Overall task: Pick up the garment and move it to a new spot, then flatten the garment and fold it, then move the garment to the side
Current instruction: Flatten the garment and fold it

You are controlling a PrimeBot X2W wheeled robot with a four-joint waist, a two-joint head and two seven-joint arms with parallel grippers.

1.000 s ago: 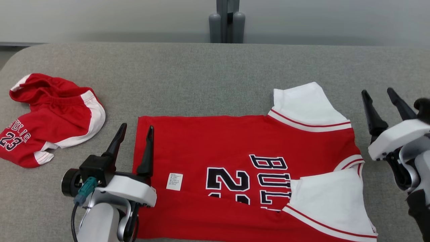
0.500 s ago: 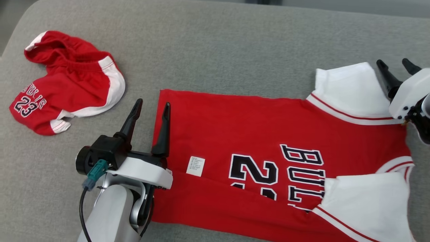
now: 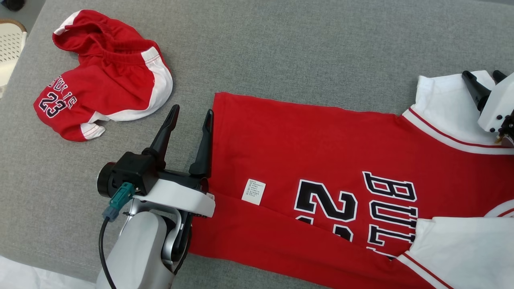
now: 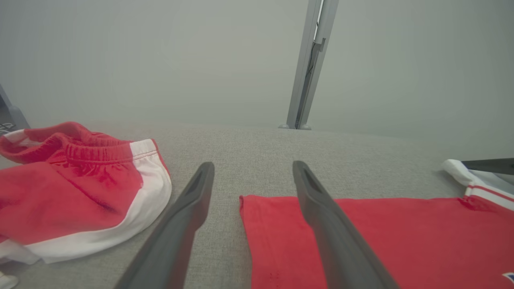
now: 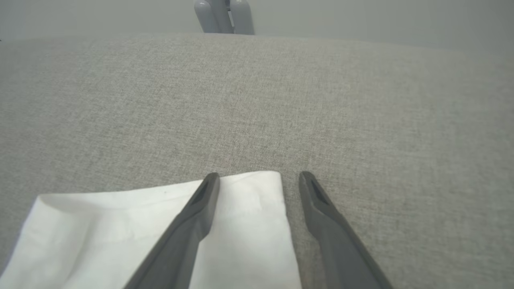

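**Lined up for next fold**

Head cam tilts down, so view shifts. Right gripper (image 3: 482,73), jaws apart, now straddles edge of far sleeve (image 3: 445,104); a sec ago it hung off-cloth. Left gripper (image 3: 192,114), jaws apart, stays at hem corner. Jersey (image 3: 321,160) lies flat on table (image 3: 281,48), near strip folded.

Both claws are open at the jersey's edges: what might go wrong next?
1. Left claw straddles the jersey hem; it may pinch only a thin edge and slip.
2. Right claw is at the sleeve corner; lifting there could bunch the fabric.
3. Shorts lie nearby; a leftward drag may catch them.
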